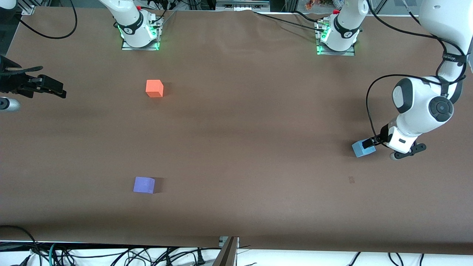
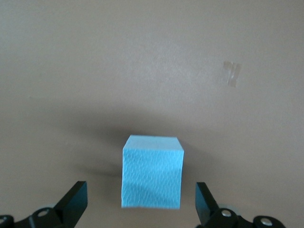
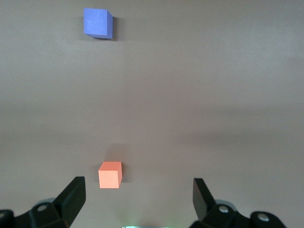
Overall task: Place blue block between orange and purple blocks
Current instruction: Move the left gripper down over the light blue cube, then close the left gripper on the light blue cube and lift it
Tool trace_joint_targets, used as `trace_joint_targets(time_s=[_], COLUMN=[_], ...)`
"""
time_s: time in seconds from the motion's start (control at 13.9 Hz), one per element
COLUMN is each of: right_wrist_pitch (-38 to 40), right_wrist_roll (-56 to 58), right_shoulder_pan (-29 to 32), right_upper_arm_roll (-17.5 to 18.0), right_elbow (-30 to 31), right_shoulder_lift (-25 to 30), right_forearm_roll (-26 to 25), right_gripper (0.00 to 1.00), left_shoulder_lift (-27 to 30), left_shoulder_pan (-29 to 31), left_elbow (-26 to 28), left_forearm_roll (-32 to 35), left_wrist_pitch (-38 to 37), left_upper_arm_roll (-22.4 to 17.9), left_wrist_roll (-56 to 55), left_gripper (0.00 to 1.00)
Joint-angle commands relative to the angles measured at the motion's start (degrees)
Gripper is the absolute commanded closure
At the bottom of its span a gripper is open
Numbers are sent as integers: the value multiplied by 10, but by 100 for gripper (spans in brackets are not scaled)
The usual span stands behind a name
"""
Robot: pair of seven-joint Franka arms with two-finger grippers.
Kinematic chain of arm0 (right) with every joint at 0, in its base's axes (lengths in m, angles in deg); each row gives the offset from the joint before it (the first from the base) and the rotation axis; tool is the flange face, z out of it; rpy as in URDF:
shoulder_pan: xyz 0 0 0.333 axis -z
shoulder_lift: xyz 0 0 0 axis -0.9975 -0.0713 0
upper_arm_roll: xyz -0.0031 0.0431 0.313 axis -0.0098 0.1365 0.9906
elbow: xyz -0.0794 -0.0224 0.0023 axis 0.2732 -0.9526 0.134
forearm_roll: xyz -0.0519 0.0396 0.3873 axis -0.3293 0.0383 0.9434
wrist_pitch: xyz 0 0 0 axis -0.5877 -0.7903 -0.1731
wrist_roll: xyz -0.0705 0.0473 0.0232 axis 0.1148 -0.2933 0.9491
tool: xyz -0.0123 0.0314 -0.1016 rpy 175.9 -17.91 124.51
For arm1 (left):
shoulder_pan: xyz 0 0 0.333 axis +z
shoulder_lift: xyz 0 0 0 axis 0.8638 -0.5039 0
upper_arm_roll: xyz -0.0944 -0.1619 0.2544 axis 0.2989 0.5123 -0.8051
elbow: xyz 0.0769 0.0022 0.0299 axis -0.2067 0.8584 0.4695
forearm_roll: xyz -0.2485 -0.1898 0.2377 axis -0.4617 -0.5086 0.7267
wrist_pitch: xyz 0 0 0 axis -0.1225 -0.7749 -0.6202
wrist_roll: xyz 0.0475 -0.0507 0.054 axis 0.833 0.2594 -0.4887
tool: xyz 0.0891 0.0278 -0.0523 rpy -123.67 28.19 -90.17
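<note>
Purple block (image 1: pixel 144 184) nearest; left claw (image 2: pixel 141 202) open above blue block (image 2: pixel 152 172)

Right gripper (image 3: pixel 137 199) up over brown tabletop (image 3: pixel 213 95), two dark fingers (image 3: pixel 71 197) spread wide, nothing between them. Orange block (image 3: pixel 110 175) sits flat on tabletop, closer to one finger than to other, not touching either. Purple block (image 3: pixel 98 23) at about 12 o'clock from orange block, well apart, bare tabletop between the two. Both cubes cast small soft shadows along one side.
</note>
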Motion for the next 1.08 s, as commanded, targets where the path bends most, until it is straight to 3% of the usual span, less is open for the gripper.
trace_joint_targets(time_s=[0.0, 0.22, 0.43, 0.5, 0.57, 0.72, 0.79, 1.0], right_wrist_pitch=[1, 1, 1, 1, 1, 1, 1, -6], right_wrist_roll=[7, 6, 7, 7, 7, 8, 7, 8], right_shoulder_pan=[3, 3, 3, 3, 3, 3, 3, 3], right_upper_arm_roll=[0, 0, 0, 0, 0, 0, 0, 0], right_elbow=[-9, -9, -9, -10, -9, -10, -10, -11], right_shoulder_lift=[-4, -4, -4, -4, -5, -8, -8, -9], right_forearm_roll=[9, 8, 8, 8, 8, 8, 7, 8], right_gripper=[0, 0, 0, 0, 0, 0, 0, 0], left_shoulder_lift=[-20, -51, -57, -57, -57, -57, -57, -57], left_shoulder_pan=[2, 1, 0, 0, -2, -4, -5, -6], left_elbow=[-2, -2, -2, -4, -3, -6, -6, -6], left_forearm_roll=[11, 11, 11, 12, 12, 12, 12, 12], left_wrist_pitch=[29, 80, 82, 82, 80, 78, 77, 75], left_upper_arm_roll=[1, 1, 1, 1, 0, 0, 0, 2], left_wrist_roll=[1, 2, 2, 3, 4, 16, 22, 64], left_gripper=[0, 0, 0, 6, 42, 70, 81, 100])
